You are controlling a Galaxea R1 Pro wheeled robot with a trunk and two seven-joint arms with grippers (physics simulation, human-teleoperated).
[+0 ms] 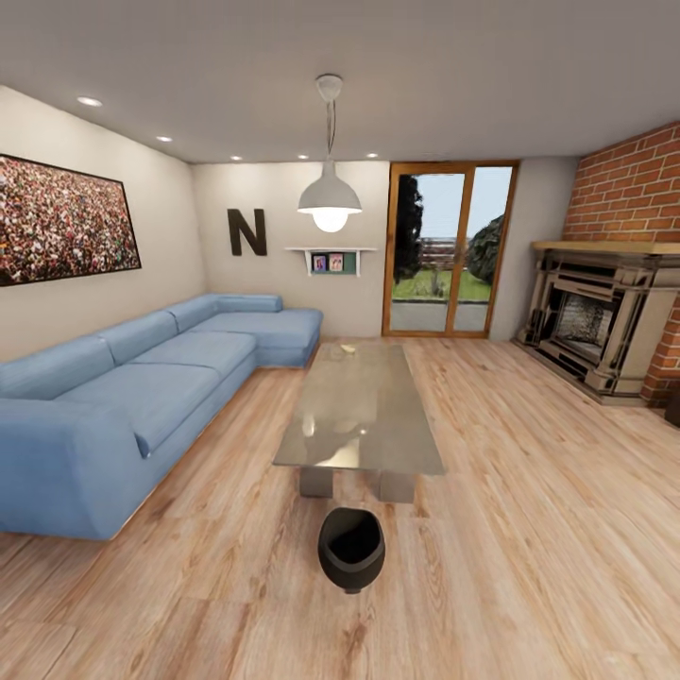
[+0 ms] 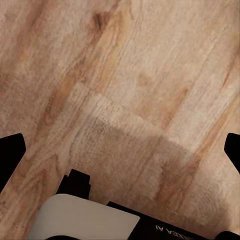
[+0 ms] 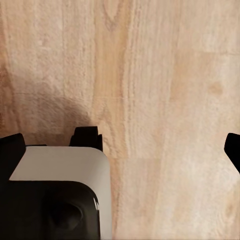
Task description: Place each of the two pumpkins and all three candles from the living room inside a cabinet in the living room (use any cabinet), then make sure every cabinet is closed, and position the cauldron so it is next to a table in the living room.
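**Cauldron by the worktop; risks sit in the floor-level reach**

The cauldron [image 1: 351,549] stands on the plank floor [image 1: 529,529] at lower centre of the head view, just in front of the near end of the worktop [image 1: 364,406], which runs up the middle of the frame. It looks close enough to count as beside it, though that is a judgement from one angle.

What could go wrong: a drive forward would likely knock the cauldron, since it sits low and straight ahead. Its glossy, bulging black belly and wide mouth offer a slippery surface for a grip, and a round pot could roll if tipped. The worktop's glassy grey top overhangs chunky grey legs, so a low arm could catch the edge.

In each wrist view, dark fingertips sit at opposite frame edges over pale grainy planks, so the left claw [image 2: 120,150] and right claw [image 3: 120,150] read as spread, pinching nothing.

A soft blue sofa [image 1: 132,387] fills the left; a stone-trimmed fireplace [image 1: 595,321] sits in rough red brick at right.
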